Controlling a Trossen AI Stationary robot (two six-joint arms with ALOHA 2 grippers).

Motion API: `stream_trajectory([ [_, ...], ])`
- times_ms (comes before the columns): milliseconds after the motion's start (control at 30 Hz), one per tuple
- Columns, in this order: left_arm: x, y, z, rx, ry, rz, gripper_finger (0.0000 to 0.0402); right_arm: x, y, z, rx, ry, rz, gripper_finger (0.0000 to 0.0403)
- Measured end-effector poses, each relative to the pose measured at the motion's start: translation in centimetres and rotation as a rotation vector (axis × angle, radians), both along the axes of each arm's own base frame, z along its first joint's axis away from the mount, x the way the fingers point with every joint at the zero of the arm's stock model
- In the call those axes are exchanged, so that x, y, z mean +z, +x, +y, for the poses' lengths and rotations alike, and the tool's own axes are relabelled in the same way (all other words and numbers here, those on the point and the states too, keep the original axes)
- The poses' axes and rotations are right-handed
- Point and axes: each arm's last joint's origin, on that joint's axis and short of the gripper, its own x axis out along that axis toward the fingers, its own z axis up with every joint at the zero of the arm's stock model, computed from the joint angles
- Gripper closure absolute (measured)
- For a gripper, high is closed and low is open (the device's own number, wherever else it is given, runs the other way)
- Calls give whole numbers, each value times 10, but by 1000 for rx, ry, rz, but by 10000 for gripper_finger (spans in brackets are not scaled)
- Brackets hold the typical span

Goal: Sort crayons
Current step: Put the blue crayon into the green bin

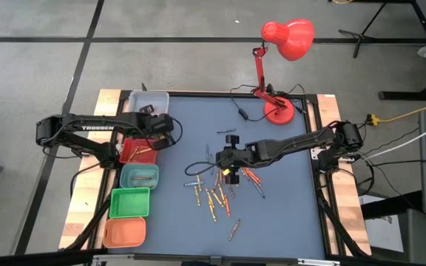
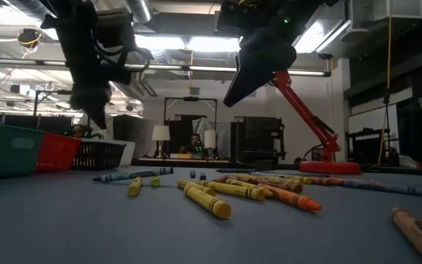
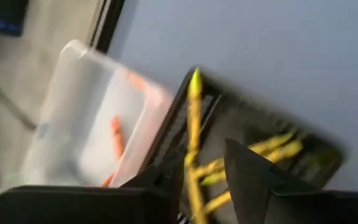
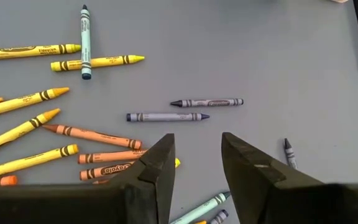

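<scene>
Several crayons (image 1: 217, 193) in yellow, orange, blue and dark colours lie scattered on the blue-grey table. My right gripper (image 4: 197, 146) hovers open above them, with two dark crayons (image 4: 166, 116) on the table just ahead of its fingers. My left gripper (image 3: 204, 171) stands open at the table's left, over a black bin (image 3: 278, 124) that holds yellow crayons (image 3: 272, 148). One yellow crayon (image 3: 193, 118) sticks out between its fingers. Beside the black bin, a clear bin (image 3: 86, 106) holds orange crayons (image 3: 115, 134). My left gripper has the yellow crayon's lower part (image 3: 191, 168) in the gap between its fingers, close against one finger (image 3: 169, 180) and apart from the other. The crayon runs along the fingers, its tip out over the black bin's rim. Whether a finger touches it, I cannot tell.
A row of bins runs down the table's left side: clear (image 1: 148, 101), red (image 1: 136, 151), teal (image 1: 140, 176), green (image 1: 130, 202) and orange (image 1: 124, 232). A red desk lamp (image 1: 278, 111) with a cable stands at the far edge. The near right of the table is bare.
</scene>
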Motion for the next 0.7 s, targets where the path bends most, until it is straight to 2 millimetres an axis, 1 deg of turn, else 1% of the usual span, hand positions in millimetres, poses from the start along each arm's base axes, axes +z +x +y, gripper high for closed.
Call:
stream_trajectory([
  [200,5,17,-1,-100,-146,-226,307,0,-1,0,0,-1,8,274],
  [367,11,31,-8,-225,-259,-393,307,-2,-4,0,0,-7,48,274],
  [500,15,40,-21,-327,-315,-463,307,-4,-6,-1,-1,-10,75,274],
  [700,16,46,-51,-416,-377,-489,307,-4,-7,-1,-19,2,74,274],
])
